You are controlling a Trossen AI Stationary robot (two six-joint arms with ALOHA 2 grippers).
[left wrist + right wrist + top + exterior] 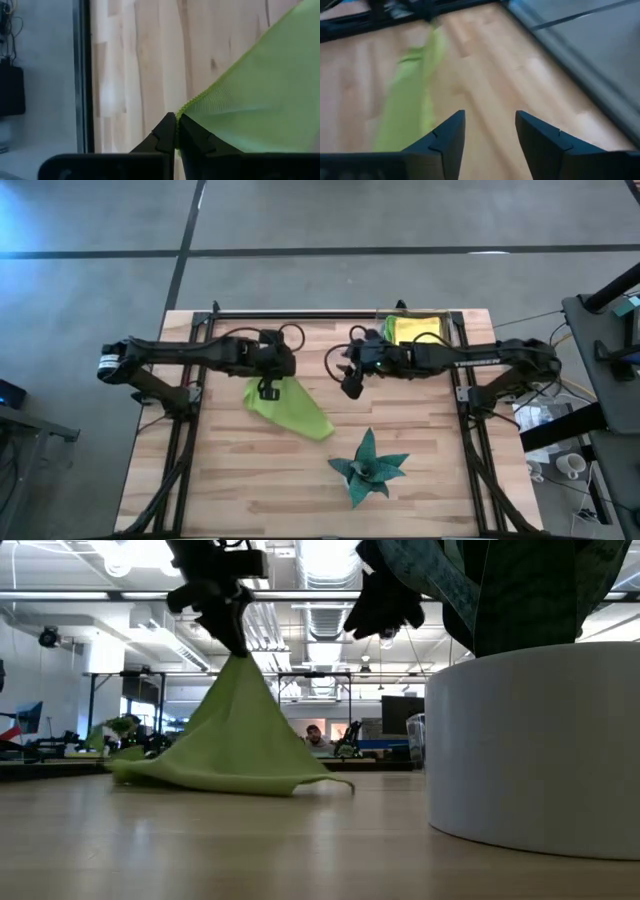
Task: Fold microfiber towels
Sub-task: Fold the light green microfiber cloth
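A lime green microfiber towel (pixel 292 410) lies partly raised at the table's middle, with my left gripper (pixel 268 389) shut on its top. In the low view it drapes like a tent (pixel 235 735) from that gripper (pixel 232 625). My right gripper (pixel 350 387) hovers open to the towel's right, above the table, and touches nothing; its wrist view shows bare wood between its fingers (pixel 490 125) and the green towel (pixel 410 100) farther off. A yellow towel (pixel 416 328) rests at the table's far right. My left gripper pinches the lime green towel's corner (pixel 186 107), where the stitched edge ends, between its two shut fingers. The fingers come slanting down from above. The towel hangs spread below them, and its lower edge (pixel 230 782) lies on the table.
A dark teal spiky star-shaped object (pixel 370 468) stands near the table's front, right of the middle; in the low view its white pot (pixel 530 740) fills the right side. Black frame rails (pixel 180 442) run along both table sides. Bare wood (pixel 230 490) lies at the near left.
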